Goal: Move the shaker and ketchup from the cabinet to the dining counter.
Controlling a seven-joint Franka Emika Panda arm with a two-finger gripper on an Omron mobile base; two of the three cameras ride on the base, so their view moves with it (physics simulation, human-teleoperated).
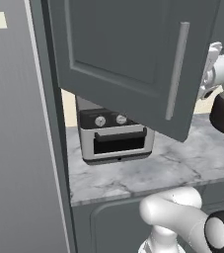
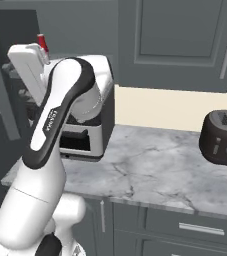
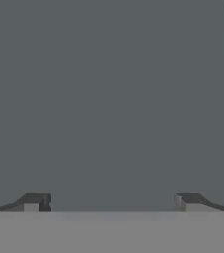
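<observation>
The ketchup [image 2: 42,41] shows as a small red bottle top peeking above the robot's white hand, up at the height of the cabinet [image 1: 128,59] at the left of the right base view. The cabinet's dark grey-blue panelled door hangs open over the marble desk [image 1: 182,163], its long bar handle [image 1: 176,69] upright. Below the door sits a toaster oven [image 1: 114,137]; a black toaster [image 2: 224,137] stands well apart to the right. The fingers [image 3: 34,201] are spread wide with nothing between them, facing a plain grey surface.
</observation>
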